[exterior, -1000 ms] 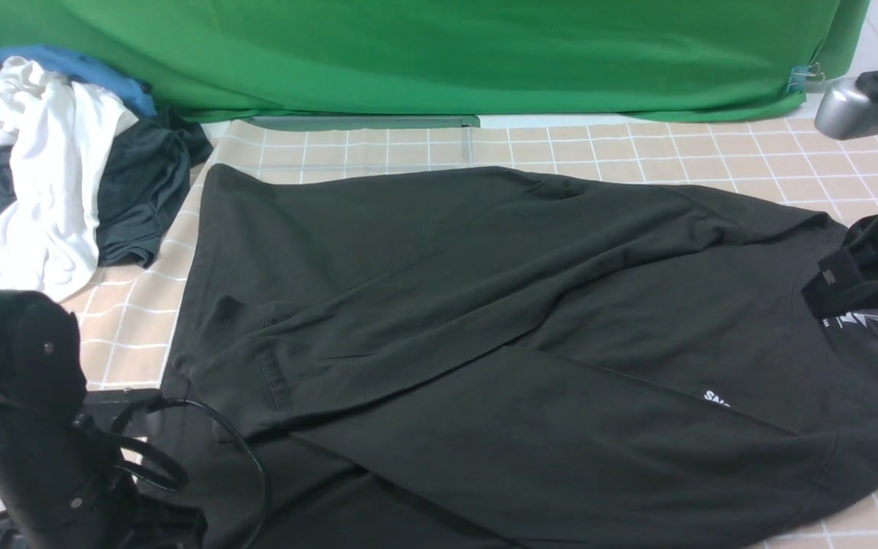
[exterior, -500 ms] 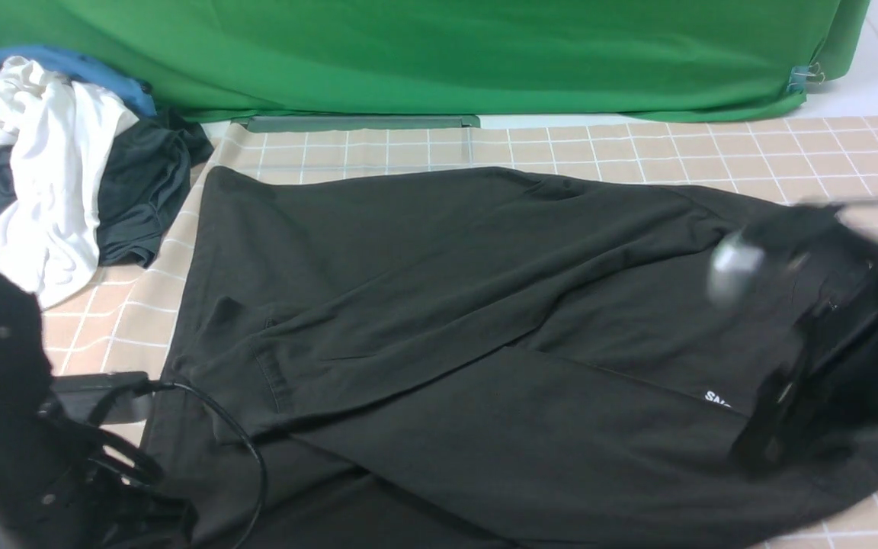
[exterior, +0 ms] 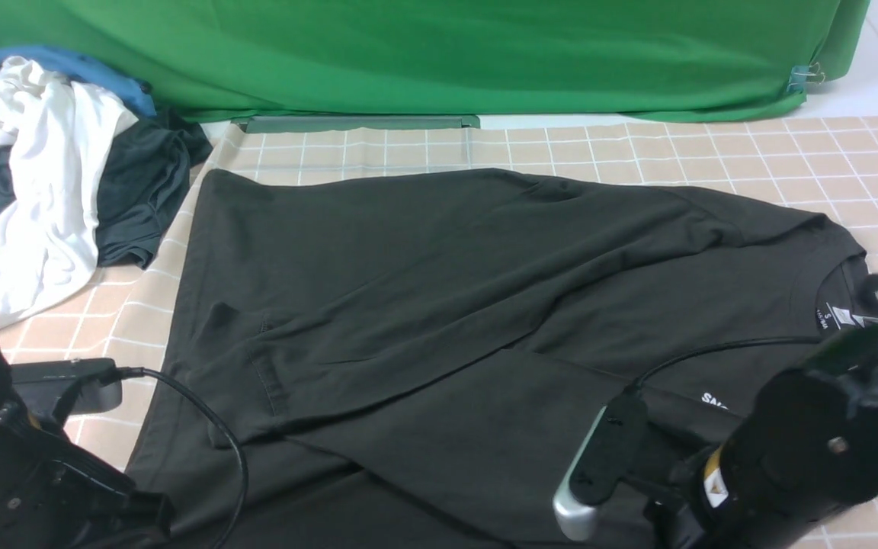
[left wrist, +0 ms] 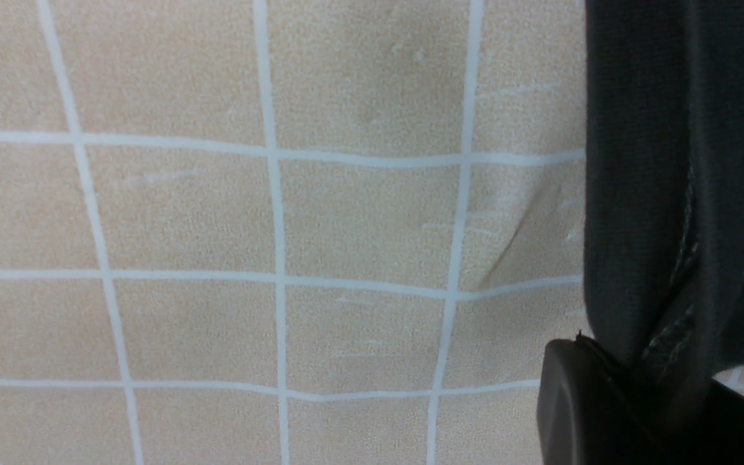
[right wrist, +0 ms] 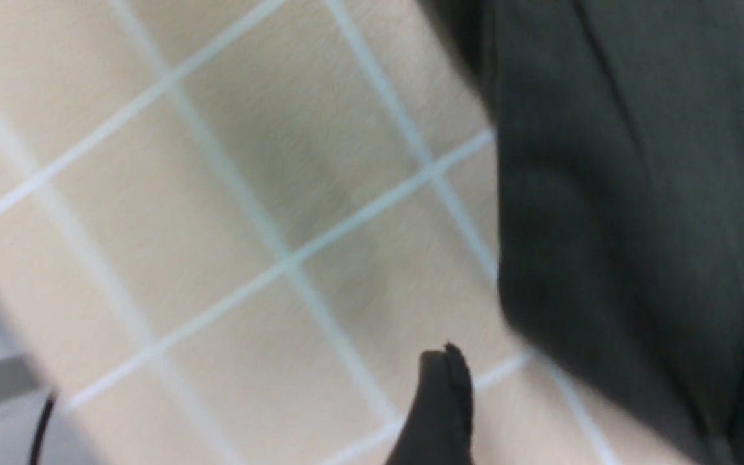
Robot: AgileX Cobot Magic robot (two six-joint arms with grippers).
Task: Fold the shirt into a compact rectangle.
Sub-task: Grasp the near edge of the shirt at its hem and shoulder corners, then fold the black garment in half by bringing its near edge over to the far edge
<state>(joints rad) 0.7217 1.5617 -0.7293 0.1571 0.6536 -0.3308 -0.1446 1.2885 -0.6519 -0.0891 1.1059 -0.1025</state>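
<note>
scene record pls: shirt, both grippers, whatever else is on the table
shirt: black, spread flat on the checked cloth, collar to the right, both sleeves folded over the body
fold: not yet a rectangle
left gripper: shut on the shirt's edge, near left
right gripper: open, shirt's edge between the jaws, near right
pile: white, blue and dark clothes, far left, apart from the shirt
backdrop: green sheet along the far side
</note>
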